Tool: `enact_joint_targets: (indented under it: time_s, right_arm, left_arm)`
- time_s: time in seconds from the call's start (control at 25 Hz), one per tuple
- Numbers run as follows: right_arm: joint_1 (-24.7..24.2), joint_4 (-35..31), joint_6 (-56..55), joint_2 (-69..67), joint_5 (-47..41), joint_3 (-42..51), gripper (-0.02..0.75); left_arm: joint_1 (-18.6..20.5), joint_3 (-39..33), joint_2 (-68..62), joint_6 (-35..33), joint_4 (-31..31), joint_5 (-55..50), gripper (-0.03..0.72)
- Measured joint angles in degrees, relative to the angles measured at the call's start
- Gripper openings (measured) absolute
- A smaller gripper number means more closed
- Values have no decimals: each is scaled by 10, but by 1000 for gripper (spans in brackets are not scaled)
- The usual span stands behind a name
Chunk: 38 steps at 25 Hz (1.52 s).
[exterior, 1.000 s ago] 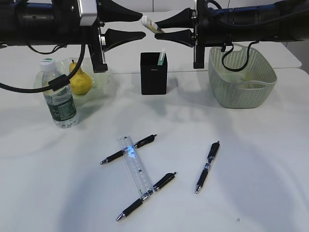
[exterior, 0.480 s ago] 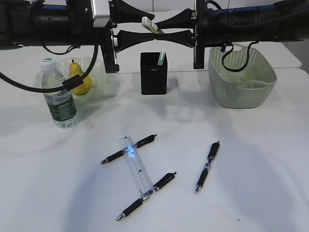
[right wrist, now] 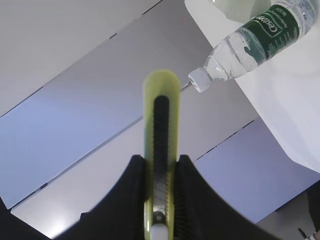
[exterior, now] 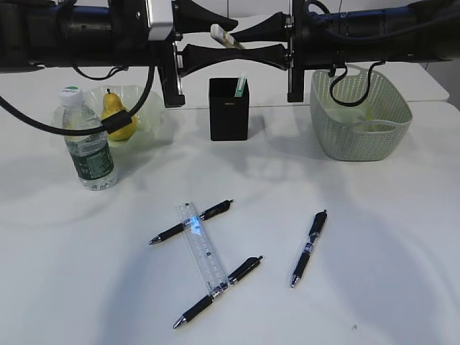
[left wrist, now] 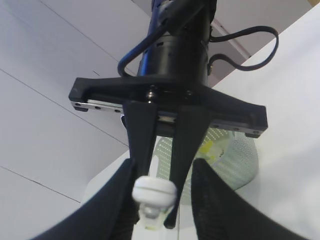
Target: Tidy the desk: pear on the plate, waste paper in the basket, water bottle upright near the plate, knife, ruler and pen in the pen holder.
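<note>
gripping the slim yellow-green utility knife [exterior: 221, 34] above the black square pen holder [exterior: 229, 109], the right gripper [exterior: 241, 42] meets the left gripper's [exterior: 231, 33] parted jaws flanking it.

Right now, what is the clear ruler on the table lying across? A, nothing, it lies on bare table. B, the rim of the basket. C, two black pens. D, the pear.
C: in the exterior view the ruler lies over two black pens, an upper pen and a lower pen, far from the pear and the basket.
</note>
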State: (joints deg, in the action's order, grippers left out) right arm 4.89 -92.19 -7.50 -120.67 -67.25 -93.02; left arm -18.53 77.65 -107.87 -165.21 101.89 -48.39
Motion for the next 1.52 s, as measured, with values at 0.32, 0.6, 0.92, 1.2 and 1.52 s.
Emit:
enact_joint_targets:
  time_s: [0.32,0.6,0.92,1.2,1.52]
  right_arm:
    - [0,-8,3,0,0,0,138]
    - [0,-11,4,-2,0,0,139]
    - [0,-13,13,-2,0,0,139]
    - [0,-13,16,-2,0,0,139]
    - [0,-13,20,-2,0,0,139]
  left_arm:
    - [0,1,0,0,1,0,244]
    - [0,1,0,0,1,3,244]
    - [0,1,0,0,1,2,244]
    - [0,1,0,0,1,2,240]
    - [0,1,0,0,1,2,230]
